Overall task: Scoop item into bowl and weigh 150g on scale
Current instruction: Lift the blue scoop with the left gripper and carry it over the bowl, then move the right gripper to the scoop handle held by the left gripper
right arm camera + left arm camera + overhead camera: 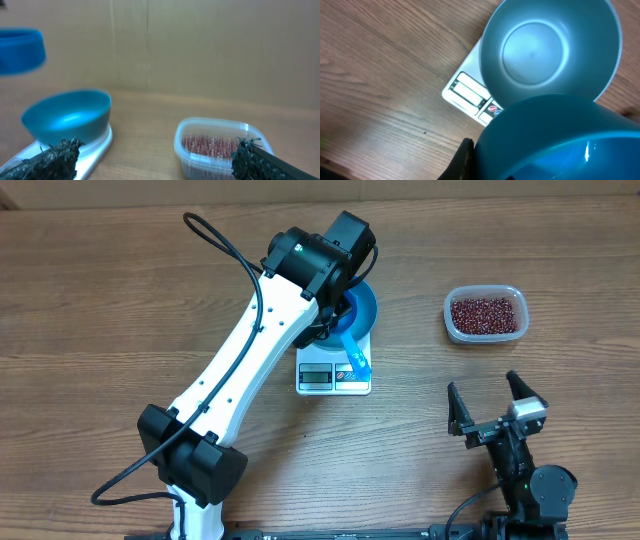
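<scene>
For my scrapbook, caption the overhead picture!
Left gripper holds blue plastic scoop above white square scale carrying round blue bowl.

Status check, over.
Left gripper shut on scoop over bowl. Right gripper open, off to the side. Empty bowl on scale, beans in tub. Path clear.

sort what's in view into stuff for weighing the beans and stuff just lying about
For the job:
- beans in the clear tub
- blue scoop, in the left jaws
- empty blue bowl
- scale under it

Lying about:
- no stray objects visible
- right jaws open, holding nothing
</scene>
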Controlling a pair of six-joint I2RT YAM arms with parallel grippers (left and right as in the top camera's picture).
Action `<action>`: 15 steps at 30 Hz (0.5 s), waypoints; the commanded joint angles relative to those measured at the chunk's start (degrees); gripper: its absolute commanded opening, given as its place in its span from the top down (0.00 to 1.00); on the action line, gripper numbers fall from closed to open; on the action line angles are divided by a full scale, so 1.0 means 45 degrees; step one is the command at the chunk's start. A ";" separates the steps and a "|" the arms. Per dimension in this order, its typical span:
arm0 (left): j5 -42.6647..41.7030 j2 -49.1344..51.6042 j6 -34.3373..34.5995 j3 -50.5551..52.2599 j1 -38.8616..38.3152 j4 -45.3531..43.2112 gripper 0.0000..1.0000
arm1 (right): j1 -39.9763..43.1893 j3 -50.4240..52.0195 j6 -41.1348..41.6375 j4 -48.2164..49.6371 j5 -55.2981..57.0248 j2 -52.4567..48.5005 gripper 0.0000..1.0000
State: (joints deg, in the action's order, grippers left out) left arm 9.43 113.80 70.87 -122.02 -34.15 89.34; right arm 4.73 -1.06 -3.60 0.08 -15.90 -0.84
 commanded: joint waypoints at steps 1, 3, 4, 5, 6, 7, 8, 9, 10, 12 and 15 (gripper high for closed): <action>0.0015 0.0029 0.0345 -0.0097 -0.0063 0.0000 0.96 | -0.0049 0.0126 0.1768 0.0690 -0.0112 0.0151 0.00; 0.0039 0.0029 0.0350 -0.0097 -0.0063 -0.0015 0.96 | -0.0049 0.0121 0.3478 0.1001 -0.0112 0.0151 0.00; 0.0039 0.0029 0.0364 -0.0097 -0.0063 -0.0126 0.96 | -0.0049 0.0034 0.4449 0.0884 -0.0112 0.0151 0.00; 0.0034 0.0029 0.0374 -0.0097 -0.0063 -0.0214 0.96 | -0.0044 -0.0121 0.4726 0.0583 -0.0112 0.0151 0.00; 0.0034 0.0029 0.0602 -0.0097 -0.0063 -0.0291 0.96 | -0.0044 -0.0364 0.4804 0.0097 -0.0112 0.0146 0.00; 0.0029 0.0029 0.0962 -0.0097 -0.0063 -0.0296 0.96 | -0.0044 -0.0704 0.4804 -0.0510 -0.0107 0.0146 0.00; 0.0015 0.0029 0.1472 -0.0097 -0.0063 -0.0291 0.96 | -0.0039 -0.1200 0.4799 -0.1316 -0.0083 0.0112 0.00; -0.0010 0.0029 0.1909 -0.0097 -0.0063 -0.0282 0.96 | -0.0029 -0.1617 0.4804 -0.1904 -0.0034 0.0039 0.00; -0.0034 0.0029 0.2351 -0.0097 -0.0063 -0.0282 0.96 | -0.0029 -0.2147 0.4804 -0.2555 0.0097 -0.0112 0.00; -0.0019 0.0029 0.3313 -0.0097 -0.0063 -0.0287 0.96 | -0.0029 -0.3385 0.4818 -0.3900 0.0583 -0.0685 0.00; -0.0102 0.0029 0.4347 -0.0097 -0.0063 -0.0282 0.96 | -0.0029 -0.5479 0.4809 -0.5761 0.0855 -0.2200 0.00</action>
State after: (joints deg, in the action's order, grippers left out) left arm 9.04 113.80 81.34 -122.02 -34.15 88.07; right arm 4.73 -16.21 16.49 -22.28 -14.39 -5.52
